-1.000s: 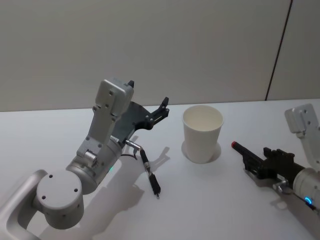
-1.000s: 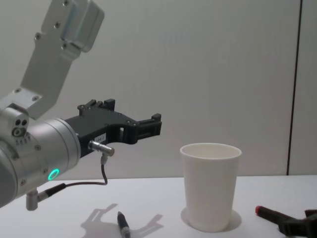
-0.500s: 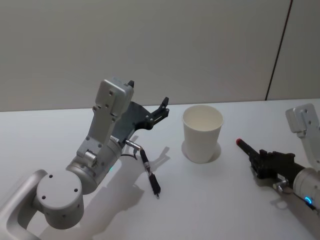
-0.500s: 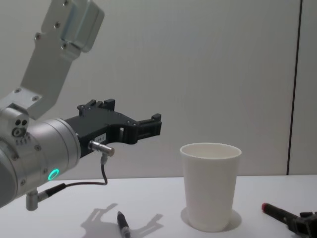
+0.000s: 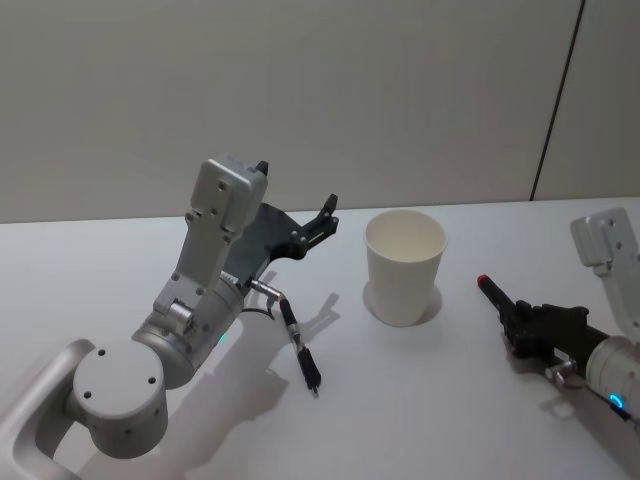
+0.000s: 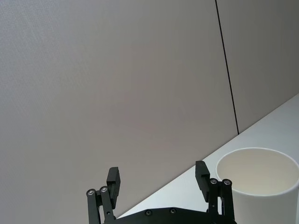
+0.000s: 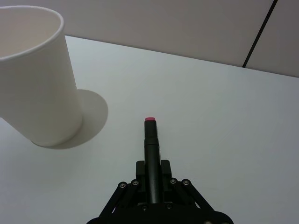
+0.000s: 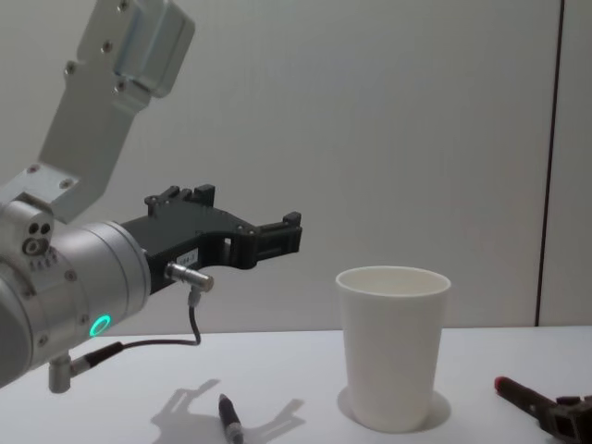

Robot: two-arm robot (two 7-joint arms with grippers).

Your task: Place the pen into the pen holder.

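The right gripper (image 5: pixel 517 322), at the lower right of the head view, is clamping a black, red-tipped pen (image 5: pixel 493 296) just above the white table (image 5: pixel 430 420). The tip is pointing toward the pen holder (image 5: pixel 405 268), which is standing upright at centre frame. The left gripper (image 5: pixel 322 222) is hovering left of the holder, its fingers spread apart.

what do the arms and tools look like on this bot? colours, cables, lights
Both arms are pale silver-grey with rounded joint housings. The left arm carries a green ring light and a thin black cable with a metal plug; the right arm shows a blue light. The left tool and right tool are black, with screwed finger links.
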